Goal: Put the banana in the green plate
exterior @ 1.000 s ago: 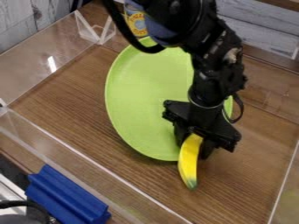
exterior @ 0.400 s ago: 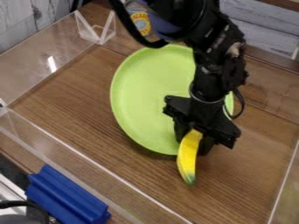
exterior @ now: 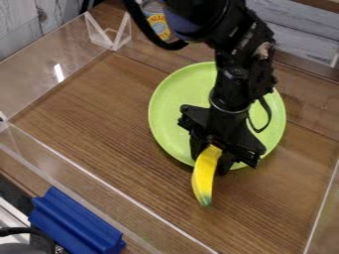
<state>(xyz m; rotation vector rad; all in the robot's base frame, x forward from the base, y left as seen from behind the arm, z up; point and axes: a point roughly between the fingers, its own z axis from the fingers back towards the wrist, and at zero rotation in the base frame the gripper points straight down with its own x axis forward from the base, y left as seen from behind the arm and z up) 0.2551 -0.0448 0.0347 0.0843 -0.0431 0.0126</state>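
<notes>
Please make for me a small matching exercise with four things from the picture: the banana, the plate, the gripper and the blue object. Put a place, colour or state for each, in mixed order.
Things:
1. banana
2. plate
3. gripper
4. blue object

Descriptions:
A. round and green
B. at the lower left of the picture
C. yellow, with a darker tip
D. black, closed on a yellow thing

Right pairs: 1-C, 2-A, 3-D, 4-B
</notes>
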